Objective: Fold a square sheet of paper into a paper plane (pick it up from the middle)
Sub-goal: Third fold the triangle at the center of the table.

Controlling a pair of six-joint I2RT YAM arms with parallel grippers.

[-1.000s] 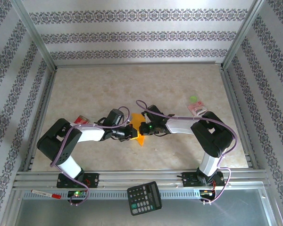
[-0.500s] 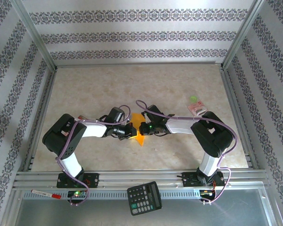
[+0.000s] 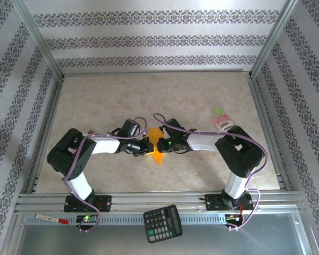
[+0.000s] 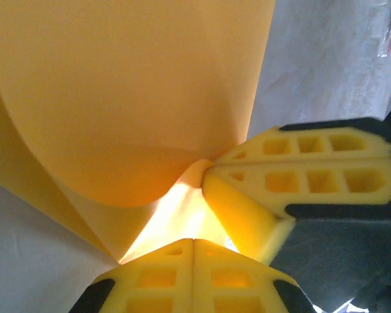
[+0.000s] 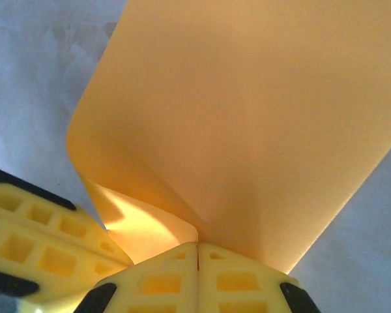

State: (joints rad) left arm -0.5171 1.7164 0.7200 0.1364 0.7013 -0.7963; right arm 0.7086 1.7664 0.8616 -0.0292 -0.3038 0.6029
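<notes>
On the table, near its middle, your left gripper and right gripper clamp the paper tip to tip — the sheet curls up from the pinch. Move the left with the right held still and press the layers flat, so the crease lands straight.

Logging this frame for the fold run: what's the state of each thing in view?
square sheet of paper: curled over, pinched by both grippers, no plane shape yet.
left gripper: shut on the paper.
right gripper: shut on the paper.
calculator: face up, untouched.
pink packet: lying on the table, untouched.
</notes>
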